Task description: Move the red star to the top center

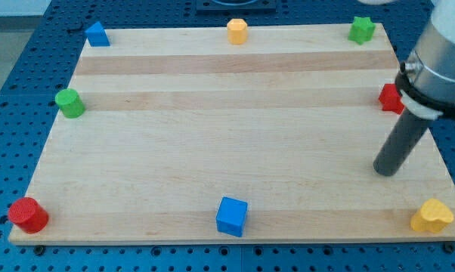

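Note:
The red star lies at the board's right edge, partly hidden behind the arm. My tip rests on the board below it and a little to its left, apart from it. An orange block sits at the top centre of the board.
A green star sits at the top right, a blue block at the top left, a green cylinder at the left edge, a red cylinder at the bottom left, a blue cube at the bottom centre, a yellow heart at the bottom right.

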